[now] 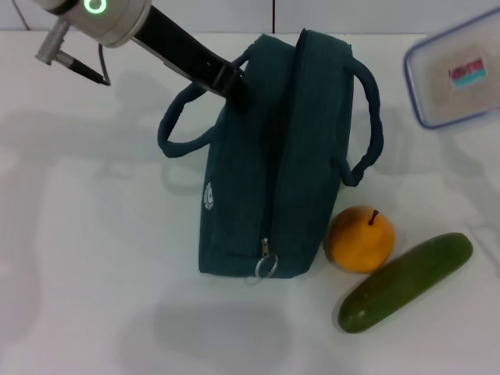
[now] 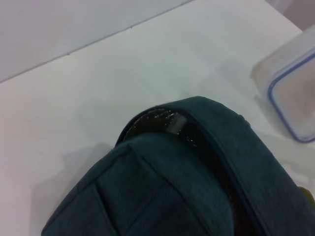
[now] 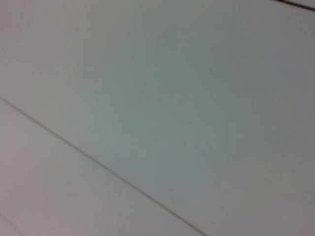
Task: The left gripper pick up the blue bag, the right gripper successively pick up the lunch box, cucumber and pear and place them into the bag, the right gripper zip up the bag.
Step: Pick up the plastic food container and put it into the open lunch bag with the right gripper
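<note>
One bag (image 1: pixel 258 156), one pear (image 1: pixel 359 238) and one cucumber (image 1: pixel 406 281) sit on your white table (image 1: pixel 94 234). You see the bag upright at centre, its zip pull at the near end. Just right of it lies the pear, touching the cucumber; the box is held up by your right pincer far right, cut off by the edge. Your left pincer (image 1: pixel 233 82) reaches the bag's far left handle, tips hidden, so its grip can't be told. Your right pincer is out of sight.
</note>
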Controlling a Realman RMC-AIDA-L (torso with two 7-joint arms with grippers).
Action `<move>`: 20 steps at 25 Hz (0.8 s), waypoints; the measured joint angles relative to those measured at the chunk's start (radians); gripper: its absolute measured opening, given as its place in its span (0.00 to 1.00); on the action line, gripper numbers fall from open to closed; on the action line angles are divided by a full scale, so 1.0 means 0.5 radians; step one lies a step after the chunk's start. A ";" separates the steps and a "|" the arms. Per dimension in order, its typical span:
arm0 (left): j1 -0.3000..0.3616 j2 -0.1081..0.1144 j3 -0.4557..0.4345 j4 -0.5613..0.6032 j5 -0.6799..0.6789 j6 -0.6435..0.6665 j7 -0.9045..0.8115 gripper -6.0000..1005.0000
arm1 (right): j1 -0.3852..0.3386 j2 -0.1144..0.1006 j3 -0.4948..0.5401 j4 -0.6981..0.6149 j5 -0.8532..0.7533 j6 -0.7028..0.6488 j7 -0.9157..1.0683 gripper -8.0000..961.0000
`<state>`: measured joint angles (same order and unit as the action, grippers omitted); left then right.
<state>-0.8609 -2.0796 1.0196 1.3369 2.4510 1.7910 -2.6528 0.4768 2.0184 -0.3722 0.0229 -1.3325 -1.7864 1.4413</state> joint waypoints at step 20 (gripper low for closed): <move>-0.009 -0.014 0.206 0.000 -0.080 -0.025 -0.103 0.04 | 0.120 0.009 0.000 -0.063 0.054 -0.224 -0.015 0.11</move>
<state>-0.8654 -2.0865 1.1227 1.3370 2.4112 1.7783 -2.7041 0.5367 2.0232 -0.3722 -0.0086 -1.3056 -1.8986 1.4337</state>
